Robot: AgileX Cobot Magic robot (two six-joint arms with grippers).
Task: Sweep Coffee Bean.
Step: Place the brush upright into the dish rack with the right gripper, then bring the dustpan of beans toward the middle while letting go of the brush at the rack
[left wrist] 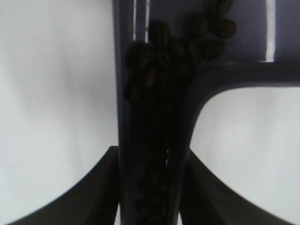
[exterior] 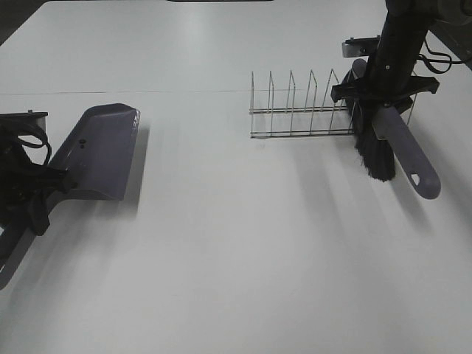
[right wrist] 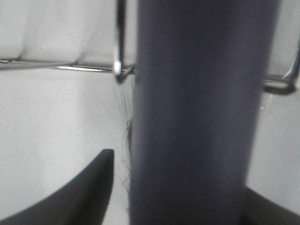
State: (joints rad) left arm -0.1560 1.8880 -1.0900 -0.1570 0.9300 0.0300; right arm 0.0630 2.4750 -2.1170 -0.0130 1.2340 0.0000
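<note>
I work over a plain white table (exterior: 221, 280) that fills nearly all I see. A thin seam (exterior: 147, 92) crosses it side to side. A wire rack (exterior: 302, 134) stands at its far right. The light is soft, the shadows pale. Beyond the far left corner, only darkness (exterior: 11, 22).

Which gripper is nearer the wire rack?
Right. The right gripper is at the right end of the rack, around the brush handle. The left gripper is far off to the left, clamped on the dustpan handle.
</note>
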